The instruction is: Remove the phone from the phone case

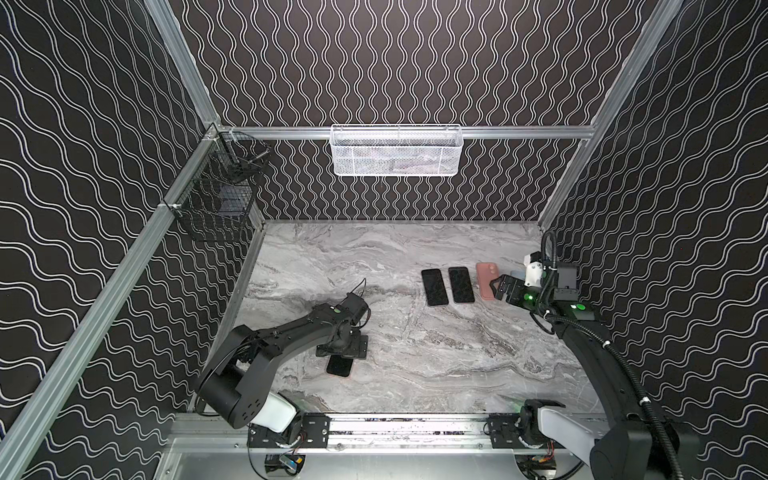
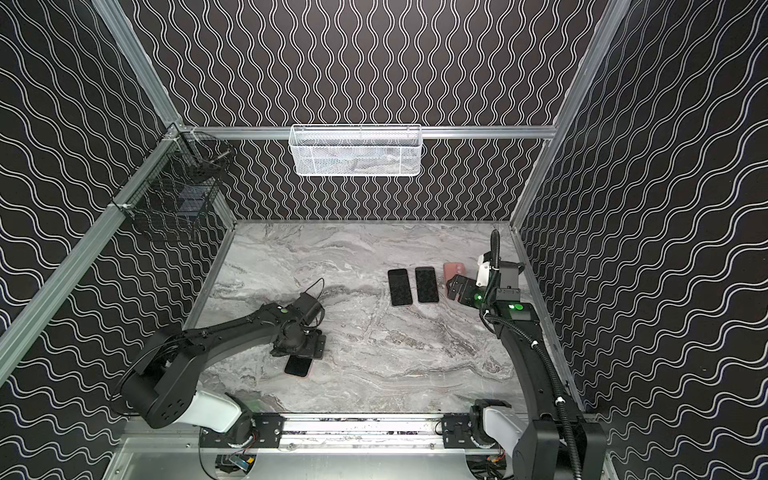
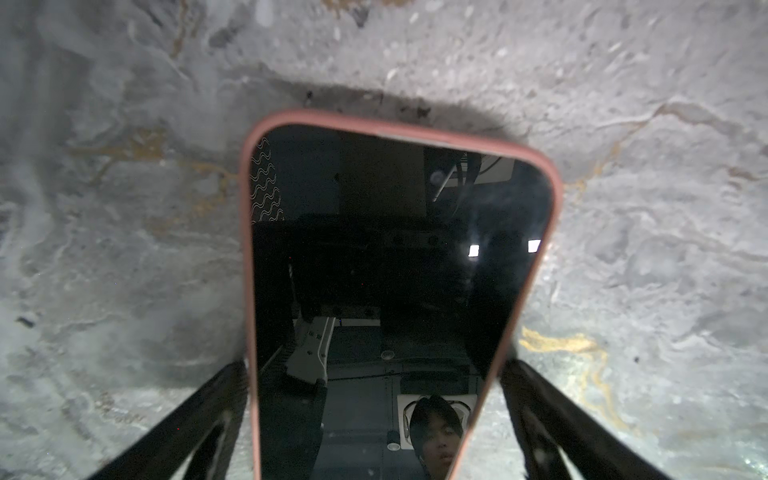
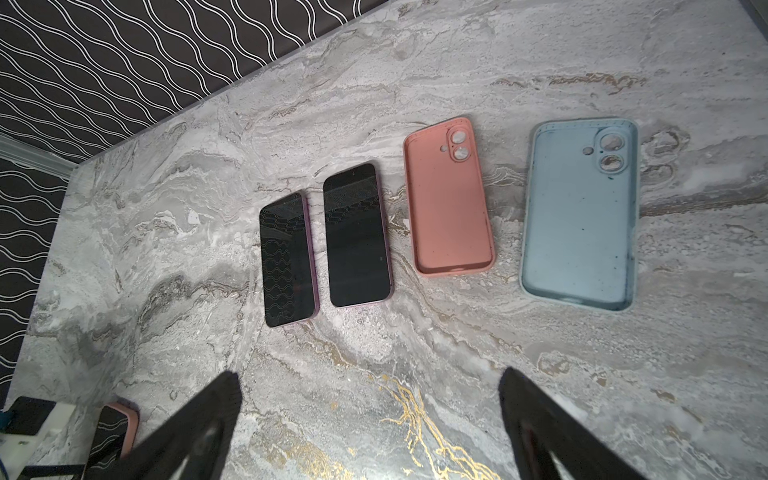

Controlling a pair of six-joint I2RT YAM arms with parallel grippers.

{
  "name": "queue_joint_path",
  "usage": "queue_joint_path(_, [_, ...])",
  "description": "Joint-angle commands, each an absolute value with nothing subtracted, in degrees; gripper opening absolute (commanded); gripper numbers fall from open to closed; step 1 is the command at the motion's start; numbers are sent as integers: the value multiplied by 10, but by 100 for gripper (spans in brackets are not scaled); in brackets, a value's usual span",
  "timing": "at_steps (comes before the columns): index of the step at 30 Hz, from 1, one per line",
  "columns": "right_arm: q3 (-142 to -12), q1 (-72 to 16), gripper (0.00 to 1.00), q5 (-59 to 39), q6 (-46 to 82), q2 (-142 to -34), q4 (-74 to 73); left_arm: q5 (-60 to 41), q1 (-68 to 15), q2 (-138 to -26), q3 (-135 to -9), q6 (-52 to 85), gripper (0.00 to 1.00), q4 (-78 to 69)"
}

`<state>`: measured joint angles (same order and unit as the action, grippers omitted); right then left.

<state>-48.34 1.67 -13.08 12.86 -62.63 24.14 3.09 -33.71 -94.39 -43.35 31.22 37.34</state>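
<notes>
Our left hand [image 3: 374,363], spread wide and gripping nothing, straddles the phone [image 3: 374,216] lying screen-up in its pink case [image 3: 246,257] on the desk [image 1: 415,353]. Our right hand [image 4: 370,374] hangs open and empty, well apart. We judge that a one-handed squeeze may lift phone and case together.

The phone [image 3: 374,291] has a dark, glossy screen and sits face up inside its salmon-pink phone case [image 3: 246,257]. In the left wrist view the case's rim frames the screen on every visible side. In both top views the cased phone [image 1: 338,366] lies flat on the marbled desk [image 1: 415,353], left of centre in the lower half, only its near end showing.
</notes>
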Motion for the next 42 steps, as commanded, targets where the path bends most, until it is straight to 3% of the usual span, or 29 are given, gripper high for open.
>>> queue_joint_path(1, [-485, 17, 99, -131, 129, -629, 243, -9, -337, -951, -429, 313, 93, 325])
queue_joint_path(12, [-482, 17, 99, -129, 127, -629, 237, -2, -368, -941, -459, 370, 79, 317])
queue_joint_path(29, [-475, 17, 99, -152, 133, -620, 237, -7, -424, -1056, -564, 429, 80, 280])
queue_joint_path(36, [-461, 10, 99, -169, 171, -606, 241, -12, -432, -1075, -587, 441, 90, 275])
queue_joint_path(42, [-434, -51, 99, -148, 234, -579, 228, -18, -432, -1076, -601, 433, 99, 276])
